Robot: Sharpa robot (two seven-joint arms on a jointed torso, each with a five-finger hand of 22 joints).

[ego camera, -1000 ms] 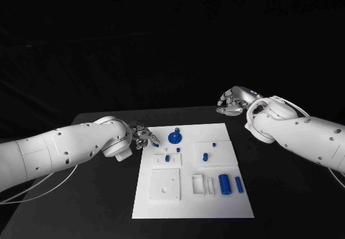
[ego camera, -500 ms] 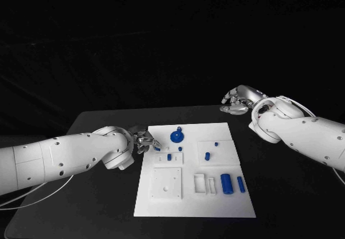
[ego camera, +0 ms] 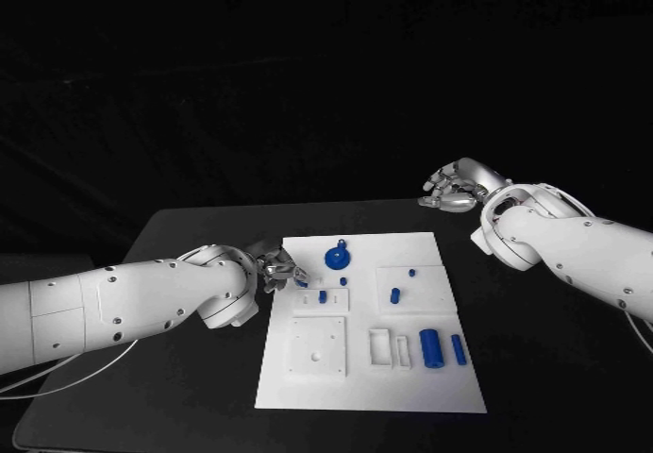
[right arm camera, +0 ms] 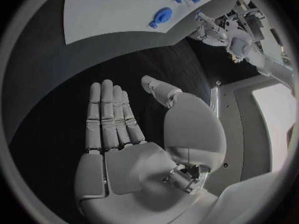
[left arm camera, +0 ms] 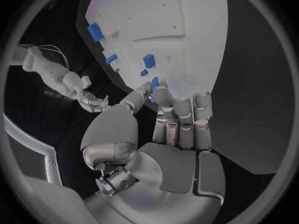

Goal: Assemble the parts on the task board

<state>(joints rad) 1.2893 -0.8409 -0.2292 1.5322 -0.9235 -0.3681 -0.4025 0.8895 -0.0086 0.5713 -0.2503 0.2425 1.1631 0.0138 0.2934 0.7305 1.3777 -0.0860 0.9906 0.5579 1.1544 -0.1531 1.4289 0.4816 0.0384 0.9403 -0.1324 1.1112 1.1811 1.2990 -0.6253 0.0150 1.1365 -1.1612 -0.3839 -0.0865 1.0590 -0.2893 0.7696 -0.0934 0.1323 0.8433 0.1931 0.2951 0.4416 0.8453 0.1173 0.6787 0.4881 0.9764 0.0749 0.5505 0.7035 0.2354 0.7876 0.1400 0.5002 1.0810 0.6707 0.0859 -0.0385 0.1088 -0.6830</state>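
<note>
While the white task board (ego camera: 367,321) is lying flat at the middle of the black table (ego camera: 191,231), the left hand (ego camera: 279,267) is pinching a small blue part (left arm camera: 153,82) between thumb and fingertips at the board's far left corner, the other fingers drawn close together. That part is lifted free of the board. Just inboard of that corner, a round blue knob (ego camera: 335,257) is standing on the board, with several small blue pegs (ego camera: 323,296) nearby and two long blue cylinders (ego camera: 430,348) lying side by side toward the board's near right, their long axes running from near edge to far edge. The right hand (ego camera: 453,187) is hovering well beyond the board's far right corner, over bare table, fingers straight and close together and holding nothing, as the right wrist view confirms. By this reckoning the left hand is the nearer by far, with the remaining parts lying to its right and toward the robot, so the coming placement appears to fall to that arm.
</note>
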